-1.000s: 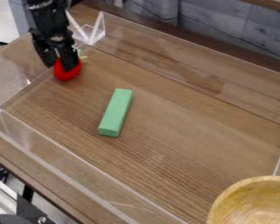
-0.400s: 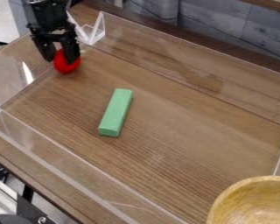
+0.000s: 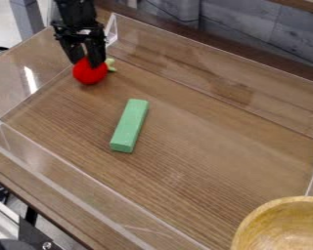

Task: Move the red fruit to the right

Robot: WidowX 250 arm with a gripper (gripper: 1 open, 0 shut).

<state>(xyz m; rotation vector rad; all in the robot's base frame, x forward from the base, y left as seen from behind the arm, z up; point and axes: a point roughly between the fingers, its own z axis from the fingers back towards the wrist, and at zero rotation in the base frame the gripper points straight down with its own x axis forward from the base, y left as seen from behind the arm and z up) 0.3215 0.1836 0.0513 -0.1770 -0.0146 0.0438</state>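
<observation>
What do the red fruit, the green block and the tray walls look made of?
Red fruit: likely smooth plastic, uniform bright colour.
Green block: matte, maybe foam or painted wood; flat colour, no shine.
Tray walls: clear acrylic-like sheet, see-through with pale reflections.

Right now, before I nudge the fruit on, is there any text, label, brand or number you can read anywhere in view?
None: no readable text anywhere.
Red fruit: no marking.
Green block: plain.
Hand: black, no legible label.
Wooden bowl: unmarked.
Clear tray wall: no print.

Wood-grain table [image 3: 238, 137], clear walls around it, green block [image 3: 129, 125] lying mid-surface, red fruit [image 3: 89, 71] near far-left corner
</observation>
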